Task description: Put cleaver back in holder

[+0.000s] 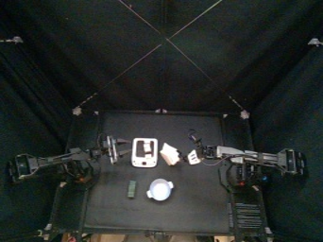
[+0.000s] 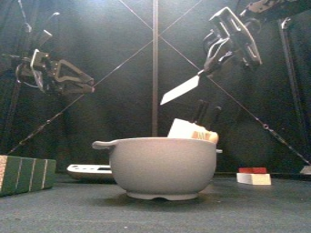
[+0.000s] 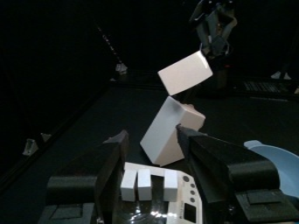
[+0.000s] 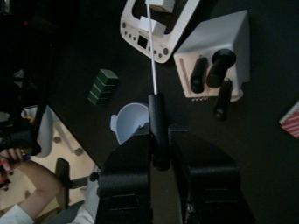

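Cleaver (image 2: 185, 88) up in the air, clear of the table, pinched by its handle in the right gripper (image 2: 216, 56), jaws drawn narrow around it. Pale blade slanting down and away from the jaws, long axis tilted, lowest corner aimed toward the knife holder (image 2: 194, 131) just below. Seen edge-on as a thin line running straight out from the right gripper (image 4: 156, 105) in the right wrist view, with the holder (image 4: 219, 54) off to one side of that line, so blade and slot not yet lined up. From the left wrist view, blade (image 3: 187, 70) hanging just above the pale wedge of the holder (image 3: 170, 131), apart from it. Left gripper (image 3: 156, 179) spread wide, holding nothing, hovering over a white electric device near the holder's foot. Grey bowl (image 2: 161, 167) nearest the front edge, green block (image 2: 25, 175) off to the left side. Right arm plainly the one for the insertion; likely needed next: a small shift sideways and a lowering along the blade's own axis.
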